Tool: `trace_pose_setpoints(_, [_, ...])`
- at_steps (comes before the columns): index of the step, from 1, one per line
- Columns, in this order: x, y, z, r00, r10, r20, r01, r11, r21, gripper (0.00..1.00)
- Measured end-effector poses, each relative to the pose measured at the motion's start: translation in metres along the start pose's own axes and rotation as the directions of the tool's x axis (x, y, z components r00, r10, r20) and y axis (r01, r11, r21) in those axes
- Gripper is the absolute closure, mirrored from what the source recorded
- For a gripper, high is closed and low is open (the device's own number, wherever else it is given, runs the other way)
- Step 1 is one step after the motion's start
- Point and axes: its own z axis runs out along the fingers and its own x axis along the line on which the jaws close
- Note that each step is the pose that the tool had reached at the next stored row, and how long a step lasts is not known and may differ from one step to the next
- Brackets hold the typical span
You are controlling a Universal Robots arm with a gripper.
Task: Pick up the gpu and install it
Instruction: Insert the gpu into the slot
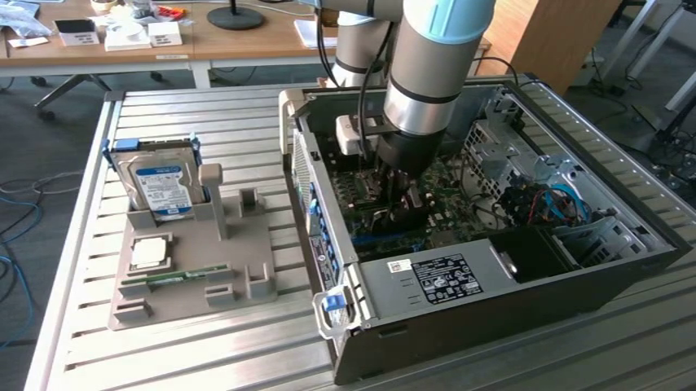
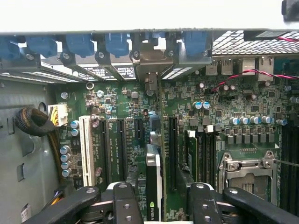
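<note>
The gpu (image 2: 154, 186) stands on edge in a slot on the motherboard (image 2: 224, 102), near the bottom middle of the wrist view, its bracket end running up toward the rear slot covers (image 2: 145, 58) at the top of that frame. So, as I judge it, the install step is in hand and close to its end: the card looks to be in its slot, though I cannot tell from here whether it is pressed fully home or whether the bracket is latched.

The gripper (image 2: 161, 200) sits astride the card with its jaws apart, one finger on either side and a clear gap between each pad and the card. It is not clamped on anything; the card seems to be standing by itself.

In the exterior view the arm (image 1: 429, 73) comes straight down from the top middle of the frame into the open case (image 1: 566, 269), wrist vertical, the gripper (image 1: 400, 208) low over the board in the centre.

What the next move calls for, I would say, is a clean closing of the jaws on the card, without brushing it sideways in the slot.

On the tray (image 1: 179, 277) in the left of that frame sit the hard drive (image 1: 163, 187), a chip (image 1: 150, 252) and a memory stick (image 1: 174, 278).
</note>
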Motion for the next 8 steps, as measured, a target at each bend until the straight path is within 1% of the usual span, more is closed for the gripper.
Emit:
trace_pose_setpoints(3, [0.0000, 0.0000, 0.0000, 1.0000, 0.000, 0.0000, 0.000, 1.0000, 0.0000, 0.55])
trace_pose_setpoints(5, [0.0000, 0.0000, 0.0000, 1.0000, 0.000, -0.0002, 0.000, 1.0000, 0.0000, 0.67])
trace_pose_setpoints(7, [0.0001, 0.0000, -0.0002, 1.0000, 0.000, -0.0007, 0.000, 1.0000, -0.0001, 0.67])
trace_pose_setpoints(8, [0.0001, 0.0000, -0.0002, 1.0000, 0.000, -0.0004, 0.000, 1.0000, -0.0001, 0.73])
